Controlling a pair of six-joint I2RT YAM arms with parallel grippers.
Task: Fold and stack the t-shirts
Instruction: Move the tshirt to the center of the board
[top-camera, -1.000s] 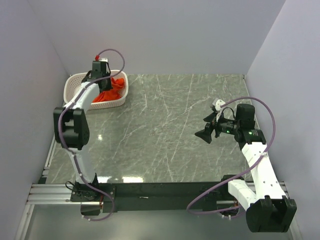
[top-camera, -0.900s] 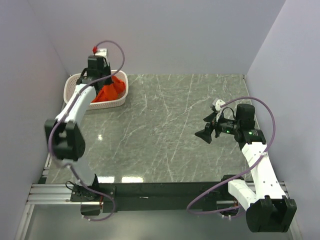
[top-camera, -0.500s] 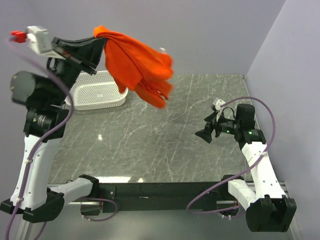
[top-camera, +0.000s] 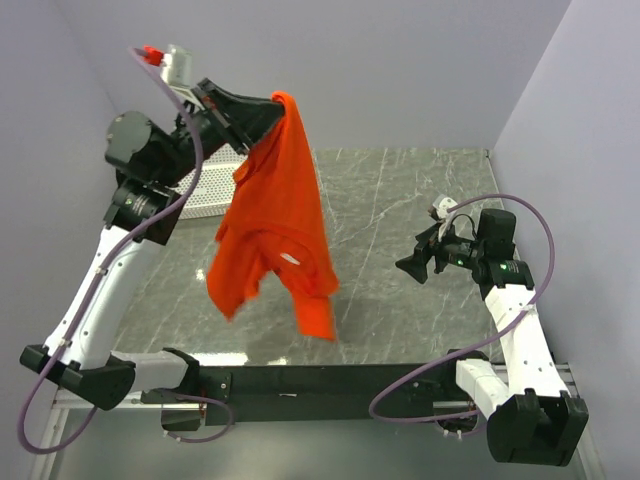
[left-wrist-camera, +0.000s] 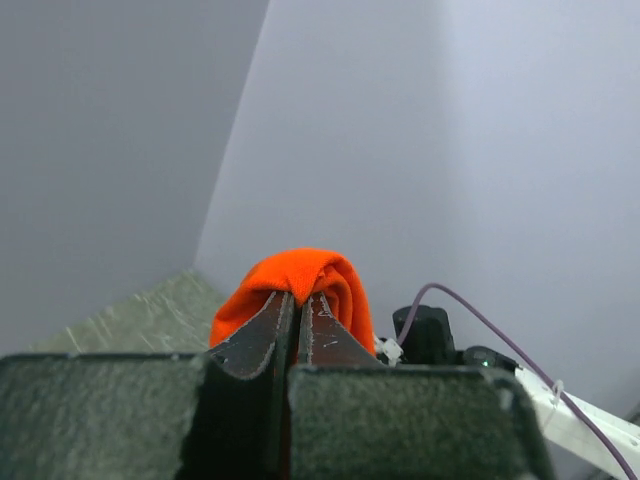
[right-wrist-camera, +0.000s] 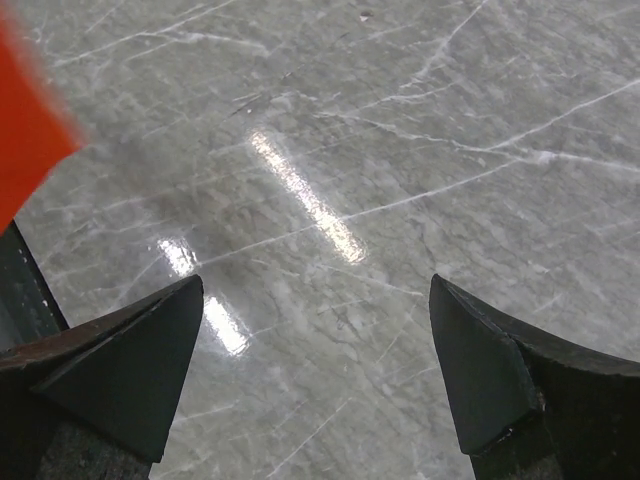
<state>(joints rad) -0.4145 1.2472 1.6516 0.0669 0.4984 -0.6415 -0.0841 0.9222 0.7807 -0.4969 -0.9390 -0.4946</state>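
Note:
A bright orange-red t-shirt (top-camera: 275, 235) hangs in the air over the middle-left of the marble table, its small white neck label (top-camera: 290, 259) showing. My left gripper (top-camera: 272, 104) is raised high and shut on the shirt's top fold; the left wrist view shows the cloth (left-wrist-camera: 300, 282) bulging over the closed fingertips. My right gripper (top-camera: 412, 266) hovers open at the right, apart from the shirt. In the right wrist view its jaws stand wide over bare marble (right-wrist-camera: 330, 210), with a corner of the t-shirt (right-wrist-camera: 25, 130) at the left edge.
A white perforated basket (top-camera: 205, 185) stands at the back left, partly hidden behind my left arm. Grey walls close the table on three sides. A black rail (top-camera: 330, 380) runs along the near edge between the arm bases.
My left arm has lifted the t-shirt out of the basket and swung it right and toward the near side; it now hangs lower and longer. The right gripper has barely shifted.

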